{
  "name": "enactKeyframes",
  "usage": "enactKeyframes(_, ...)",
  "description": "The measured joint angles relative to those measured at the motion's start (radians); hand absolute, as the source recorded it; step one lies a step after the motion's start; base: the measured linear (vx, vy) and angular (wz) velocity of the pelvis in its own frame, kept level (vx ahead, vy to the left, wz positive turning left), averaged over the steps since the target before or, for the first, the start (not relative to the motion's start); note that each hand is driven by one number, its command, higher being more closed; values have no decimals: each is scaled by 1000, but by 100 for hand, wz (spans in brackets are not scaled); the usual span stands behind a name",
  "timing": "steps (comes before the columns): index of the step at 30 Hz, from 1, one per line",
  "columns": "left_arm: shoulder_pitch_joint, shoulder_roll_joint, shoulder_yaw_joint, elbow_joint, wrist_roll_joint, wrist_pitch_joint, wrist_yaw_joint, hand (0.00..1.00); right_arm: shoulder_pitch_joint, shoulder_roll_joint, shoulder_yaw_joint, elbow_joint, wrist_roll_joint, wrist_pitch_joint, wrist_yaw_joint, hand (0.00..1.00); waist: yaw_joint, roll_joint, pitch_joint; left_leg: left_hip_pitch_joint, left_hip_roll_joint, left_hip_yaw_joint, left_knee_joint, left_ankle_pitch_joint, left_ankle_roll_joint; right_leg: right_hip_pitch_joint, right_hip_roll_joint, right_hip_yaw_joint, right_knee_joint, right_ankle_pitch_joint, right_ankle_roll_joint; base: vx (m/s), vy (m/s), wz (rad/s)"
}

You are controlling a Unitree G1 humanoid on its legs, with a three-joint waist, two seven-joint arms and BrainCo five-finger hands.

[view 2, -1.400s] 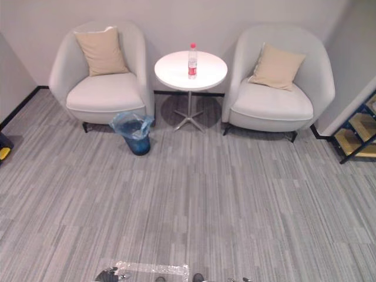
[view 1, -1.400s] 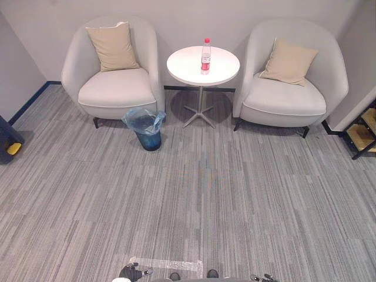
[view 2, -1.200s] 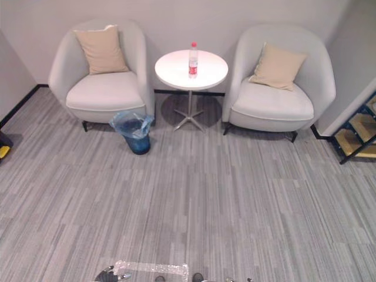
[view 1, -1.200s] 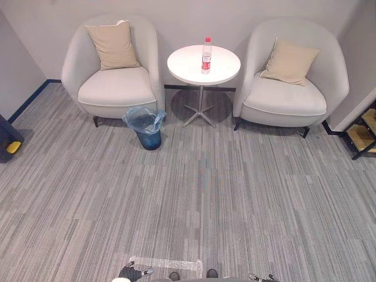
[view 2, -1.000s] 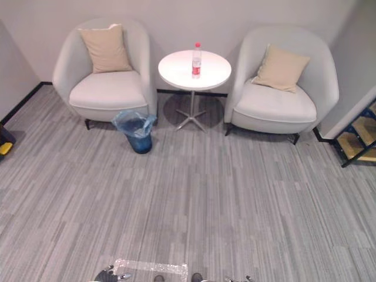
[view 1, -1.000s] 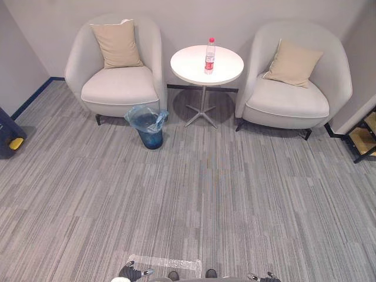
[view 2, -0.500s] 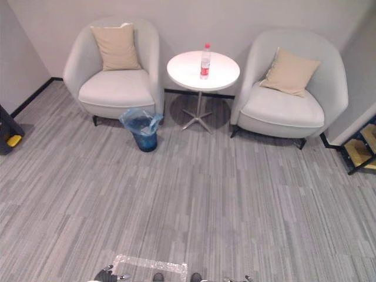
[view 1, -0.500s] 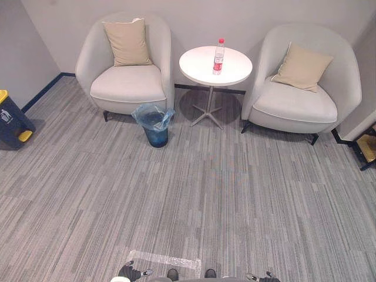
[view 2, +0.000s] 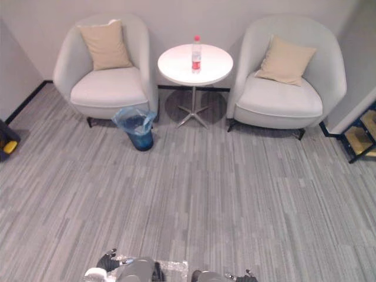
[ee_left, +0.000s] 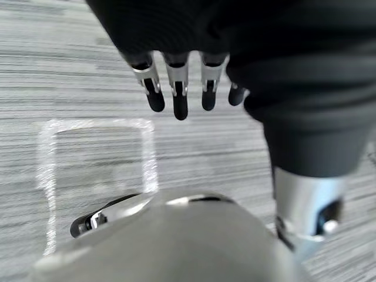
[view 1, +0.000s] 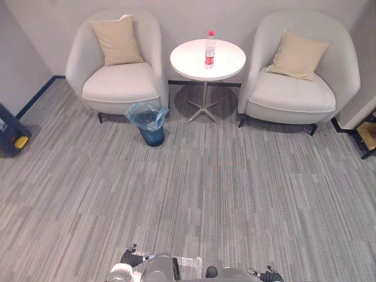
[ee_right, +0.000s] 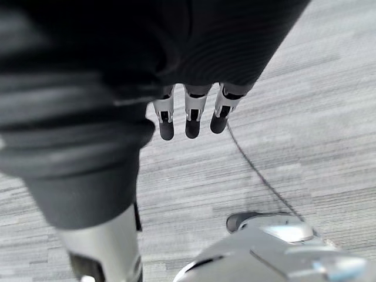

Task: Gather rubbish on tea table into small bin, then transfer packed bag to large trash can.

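Note:
A clear plastic bottle (view 1: 210,42) with a red cap and label stands upright on the round white tea table (view 1: 191,63) against the far wall. A small blue bin (view 1: 149,123) lined with a loose blue bag sits on the carpet, left of the table's foot. A dark large trash can (view 1: 9,131) with a yellow part shows at the left edge. My left hand (ee_left: 177,82) and right hand (ee_right: 192,111) hang low by my sides, fingers straight, holding nothing, far from the table. They show at the lower edge as left hand (view 1: 132,257) and right hand (view 1: 269,273).
Two grey armchairs flank the table, the left armchair (view 1: 117,88) and the right armchair (view 1: 294,97), each with a beige cushion. A black-framed shelf (view 1: 367,132) stands at the right edge. A clear tape rectangle (ee_left: 53,176) marks the carpet by my feet. Wide grey carpet lies between.
The whole picture has shifted sideways and the furniture sits a little higher, so the camera has moved. Bottle, bin and chairs keep their places. Both hands still hang idle.

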Motion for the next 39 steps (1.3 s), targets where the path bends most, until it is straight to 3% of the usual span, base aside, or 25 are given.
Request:
enactKeyframes(2, -1, -2, 0, 0, -13, -4, 4, 0, -4, -2, 0, 1, 0, 1, -6, 0, 2, 0, 0, -12, -27, -6, -183, 46, -13, 20, -28, 24, -24, -14, 24, 319, 153, -29)
enactKeyframes(4, -2, -14, -2, 3, -14, -4, 11, 0, -21, -16, 9, 2, 0, -1, -11, 0, 11, 18, -5, 1, -49, -50, -443, 182, -19, 40, -40, 64, -48, -44, 68, 500, 301, -60)
enactKeyframes(5, 0, -12, 1, 5, -15, -4, 11, 0, -30, -14, 10, 5, 0, 0, -14, 0, 22, 22, -3, 12, -54, -54, -437, 267, -3, 51, -45, 85, -46, -58, 83, 570, 354, -63)
enactKeyframes(6, -8, 6, 2, 4, -14, -4, 11, 0, -30, 4, 9, 3, -3, -1, -14, 0, 30, -19, -15, -6, -83, -30, -387, 207, 24, 53, -78, 107, -29, -65, 87, 512, 282, -36)
enactKeyframes(7, -13, 11, 2, 4, -13, -4, 12, 0, -31, 13, 7, 1, -4, -2, -14, 0, 31, -32, -22, -18, -95, -28, -361, 181, 32, 40, -90, 112, -3, -66, 89, 633, 271, -27)
enactKeyframes(8, -22, 14, 3, 5, -13, -3, 13, 0, -39, 27, 0, -1, -11, -2, -12, 0, 40, -44, -24, -2, -105, 1, -319, 135, 53, -7, -109, 135, 141, -61, 100, 538, 211, -19)
enactKeyframes(10, -21, 13, 1, 6, -13, -1, 12, 0, -39, 31, -15, -3, -12, -1, -5, 0, 40, -46, -26, 50, -115, 17, -314, 101, 78, -69, -121, 156, 326, -28, 149, 468, 178, -18)
enactKeyframes(11, -21, 12, 1, 3, -12, 0, 13, 0, -38, 35, -14, -21, -15, -1, 0, 0, 40, -48, -27, 103, -124, 24, -327, 76, 89, -136, -127, 170, 520, 20, 198, 510, 148, -9)
enactKeyframes(12, -24, 10, 0, 2, -12, 0, 13, 0, -38, 38, -14, -38, -23, -1, 2, 0, 38, -48, -26, 131, -128, 25, -332, 64, 96, -177, -130, 172, 631, 33, 213, 483, 121, -9)
enactKeyframes(13, -30, 4, -3, 2, -12, 0, 13, 0, -41, 42, -15, -64, -38, -3, 6, 0, 35, -45, -25, 179, -131, 25, -350, 48, 99, -241, -137, 146, 784, 39, 211, 445, 73, -6)
enactKeyframes(14, -37, -8, -5, 1, -12, 0, 13, 0, -49, 45, -18, -85, -48, -5, 8, 0, 30, -39, -22, 237, -131, 24, -383, 43, 101, -295, -166, 78, 874, 28, 178, 409, 34, -8)
enactKeyframes(16, -46, -42, -4, 0, -13, -1, 12, 0, -53, 55, -22, -117, -51, -5, 11, 0, 27, -27, -18, 320, -125, 22, -436, 43, 101, -355, -213, -31, 895, -2, 122, 441, -11, -10)
enactKeyframes(19, -48, -96, -5, 5, -14, -1, 5, 0, -81, 63, -19, -123, -61, -15, 20, 0, 0, -4, -5, 429, -76, 10, -488, 42, 102, -399, -178, -120, 689, -51, 104, 392, -136, 5)
enactKeyframes(21, -50, -108, -10, 7, -13, -3, -3, 0, -95, 72, -12, -120, -69, -16, 21, 0, -19, -3, -4, 453, -41, -25, -488, 33, 88, -422, -115, -95, 458, -13, 110, 320, -232, 35)
enactKeyframes(22, -50, -113, -11, 8, -13, -3, -8, 0, -97, 73, -9, -116, -70, -17, 22, 0, -24, -9, -7, 463, -31, -42, -487, 17, 62, -418, -90, -66, 313, 53, 115, 318, -256, 53)
enactKeyframes(23, -50, -109, -20, 8, -12, -4, -11, 0, -89, 77, -1, -111, -68, -17, 22, 0, -25, -42, -12, 476, -45, -77, -487, -16, 22, -404, -90, -27, 173, 197, 105, 452, -366, 55)
enactKeyframes(24, -62, -134, -19, 28, -12, -5, -9, 0, -109, 55, 2, -107, -64, -19, 26, 0, -21, 11, -3, 490, 4, -119, -478, -59, -2, -400, -54, -50, 232, 158, 69, 375, -300, 43)
enactKeyframes(26, -60, -140, -13, 36, -12, -8, -9, 0, -113, 45, 1, -99, -67, -21, 25, 0, -25, 43, -8, 471, 38, -153, -418, -60, -5, -386, -36, -90, 254, 85, 53, 407, -347, 51)
enactKeyframes(27, -67, -156, 20, 37, -12, -7, -7, 0, -112, 45, 0, -98, -63, -21, 22, 0, -30, 55, -3, 387, 66, -183, -213, -50, -30, -337, -23, -126, 249, 55, 28, 402, -354, 68)
enactKeyframes(29, -66, -163, 43, 16, -13, -7, -8, 0, -109, 38, 12, -94, -60, -20, 20, 0, -25, 62, 2, 300, 90, -199, -16, -16, -82, -287, -14, -153, 229, 37, 17, 248, -192, 48)
enactKeyframes(30, -59, -166, 49, -16, -13, -9, -8, 0, -105, 36, 22, -92, -47, -19, 14, 0, -14, 59, 8, 215, 122, -182, 185, -4, -97, -226, 0, -171, 202, 16, 2, 307, -177, 24)
enactKeyframes(32, -58, -172, 53, -37, -13, -9, -8, 0, -94, 39, 28, -92, -40, -19, 11, 0, -5, 52, 13, 156, 147, -108, 286, -8, -91, -151, 2, -186, 170, 4, -4, 341, -134, 13)
enactKeyframes(35, -62, -183, 60, -58, -13, -11, -9, 0, -85, 44, 30, -91, -29, -17, 4, 0, 0, 43, 17, 60, 151, 4, 208, -32, -46, -42, -3, -205, 71, 3, 7, 306, -34, 16)
enactKeyframes(37, -74, -181, 47, -57, -13, -11, -8, 0, -92, 45, 29, -71, -7, -16, 1, 0, 4, 33, 21, 36, 90, 26, -3, -25, -36, 3, -24, -211, 24, 8, 17, 369, 85, 11)
enactKeyframes(39, -79, -178, 17, -55, -12, -11, -9, 0, -92, 44, 28, -65, -7, -17, -1, 0, 10, 31, 23, 47, 6, 21, -332, 98, -23, 49, -43, -211, -25, 8, 54, 416, 163, -1)
